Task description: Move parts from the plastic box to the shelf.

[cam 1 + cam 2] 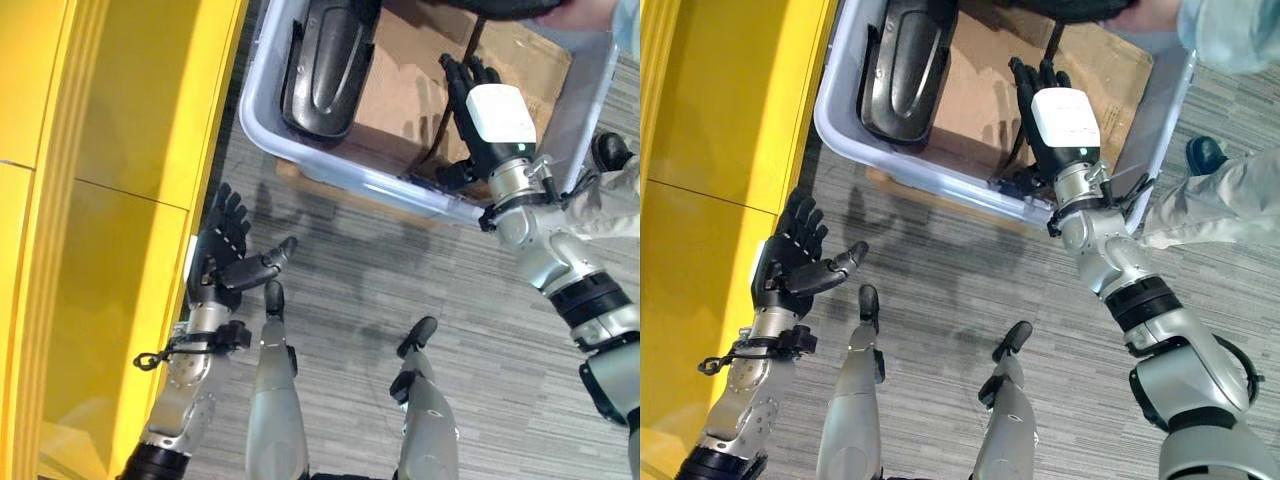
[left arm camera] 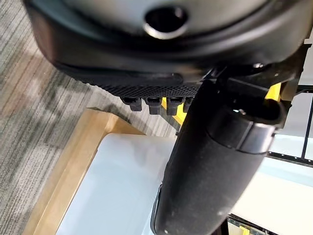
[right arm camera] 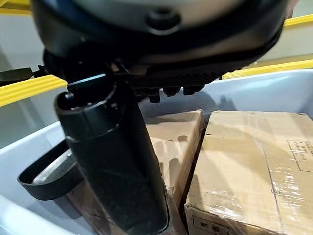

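The pale plastic box (image 1: 330,165) stands on the floor ahead of me. Inside it lie a long black moulded part (image 1: 325,65) at its left end and film-wrapped cardboard boxes (image 3: 254,161) beside it. My right hand (image 1: 470,90), with a white cover on its back, reaches over the box's near rim; its fingers are straight above the cardboard and hold nothing. A black strap (image 3: 39,186) loops by its thumb (image 3: 117,161). My left hand (image 1: 222,250) hovers open and empty beside the yellow shelf (image 1: 110,200), palm turned toward the box.
A person stands at the box's far right: a sleeve (image 1: 590,20) holds a dark part (image 1: 500,8) over the box, and a shoe (image 1: 608,150) rests on the grey carpet. A wooden board (image 1: 290,170) lies under the box.
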Available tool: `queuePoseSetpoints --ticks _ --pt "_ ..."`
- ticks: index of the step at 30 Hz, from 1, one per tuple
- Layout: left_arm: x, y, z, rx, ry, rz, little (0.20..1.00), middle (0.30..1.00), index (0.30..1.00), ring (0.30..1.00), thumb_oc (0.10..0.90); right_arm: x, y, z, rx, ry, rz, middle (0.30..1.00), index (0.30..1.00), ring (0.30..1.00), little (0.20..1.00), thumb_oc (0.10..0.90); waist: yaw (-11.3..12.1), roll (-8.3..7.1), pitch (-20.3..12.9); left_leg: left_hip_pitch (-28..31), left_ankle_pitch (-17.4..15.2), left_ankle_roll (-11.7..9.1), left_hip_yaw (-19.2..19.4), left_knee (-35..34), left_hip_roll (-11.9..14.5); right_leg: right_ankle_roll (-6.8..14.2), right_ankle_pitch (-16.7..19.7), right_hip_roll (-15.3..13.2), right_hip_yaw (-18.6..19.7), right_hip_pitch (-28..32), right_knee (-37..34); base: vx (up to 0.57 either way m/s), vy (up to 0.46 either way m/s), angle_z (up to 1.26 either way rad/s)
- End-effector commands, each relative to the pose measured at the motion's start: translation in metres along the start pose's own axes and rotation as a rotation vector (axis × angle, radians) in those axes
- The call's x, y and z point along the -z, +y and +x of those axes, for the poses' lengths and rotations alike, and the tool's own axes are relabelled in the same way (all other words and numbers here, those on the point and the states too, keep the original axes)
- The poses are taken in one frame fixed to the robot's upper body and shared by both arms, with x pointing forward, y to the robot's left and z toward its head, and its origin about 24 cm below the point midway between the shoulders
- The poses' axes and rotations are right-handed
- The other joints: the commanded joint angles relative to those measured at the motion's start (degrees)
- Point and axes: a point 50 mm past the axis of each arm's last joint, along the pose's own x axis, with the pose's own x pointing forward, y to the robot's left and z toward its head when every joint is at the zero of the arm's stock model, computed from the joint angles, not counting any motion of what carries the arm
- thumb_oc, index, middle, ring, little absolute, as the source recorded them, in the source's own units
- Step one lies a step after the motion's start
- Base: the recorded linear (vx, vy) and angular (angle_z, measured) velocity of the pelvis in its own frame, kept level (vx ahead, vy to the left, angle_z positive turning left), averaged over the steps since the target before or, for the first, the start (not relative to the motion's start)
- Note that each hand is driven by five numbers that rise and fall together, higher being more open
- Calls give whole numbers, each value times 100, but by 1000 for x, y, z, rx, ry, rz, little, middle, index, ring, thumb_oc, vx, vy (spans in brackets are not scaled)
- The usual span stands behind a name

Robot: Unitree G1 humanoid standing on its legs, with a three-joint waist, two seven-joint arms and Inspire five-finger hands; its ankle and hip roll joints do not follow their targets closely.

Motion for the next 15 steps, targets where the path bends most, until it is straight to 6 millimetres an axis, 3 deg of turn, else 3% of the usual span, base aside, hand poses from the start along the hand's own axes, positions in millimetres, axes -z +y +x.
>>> queuePoseSetpoints --ticks 1,15 --pt "-37 -13 1 66 -206 -52 1000 1000 1000 1000 900 -22 -69 32 263 -101 -8 1000 1000 1000 1000 900 80 89 -105 481 -33 -229 140 -334 285 419 -415 -243 77 365 499 0 0 0" --pt "-37 -14 0 58 -204 -59 1000 1000 1000 1000 900 -25 -53 28 211 -101 -1 1000 1000 1000 1000 900 68 83 -105 345 -3 -221 110 -370 281 425 -383 -218 31 279 445 0 0 0"
